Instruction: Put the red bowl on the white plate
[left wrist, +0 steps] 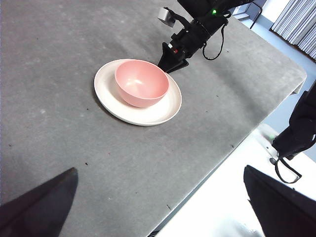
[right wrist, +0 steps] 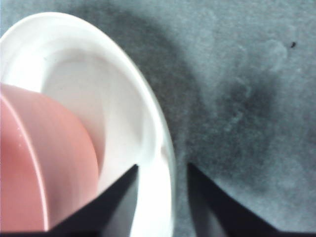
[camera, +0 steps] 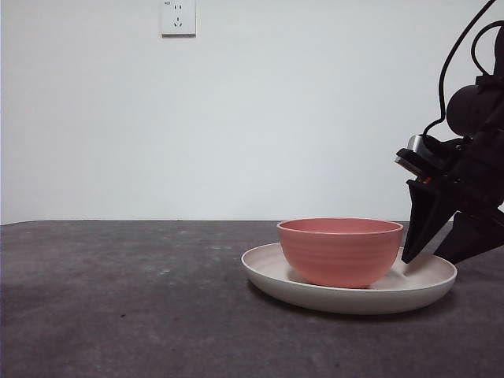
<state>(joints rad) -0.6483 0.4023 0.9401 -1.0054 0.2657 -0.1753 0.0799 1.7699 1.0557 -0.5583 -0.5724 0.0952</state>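
Front view shows the grey worktop (camera: pixel 118 299) running level across the scene, with a white wall (camera: pixel 236 118) behind it and a wall socket (camera: pixel 178 16) high on that wall.

The white plate (camera: pixel 425 285) lies flat on the worktop, toward the right side of the front view. The red bowl (camera: pixel 340 252) stands upright on the plate, rim up. In the left wrist view the bowl (left wrist: pixel 141 82) sits off-centre on the plate (left wrist: pixel 163 108), leaving a broader bare crescent of plate on one side.

The right tool (camera: pixel 431 256) is at the plate's edge, on the side away from the bowl's centre, tilted downward. The right wrist view shows its two jaws parted by a small gap, straddling the plate rim (right wrist: pixel 163 148): one jaw over the plate's inner surface, just beside the bowl wall (right wrist: pixel 49 163), the other over the worktop outside the rim. The jaws hold nothing. Contact with the plate cannot be determined.

The left tool (left wrist: pixel 158 207) hangs well apart from the plate, over the worktop's near edge, jaws spread wide and empty.
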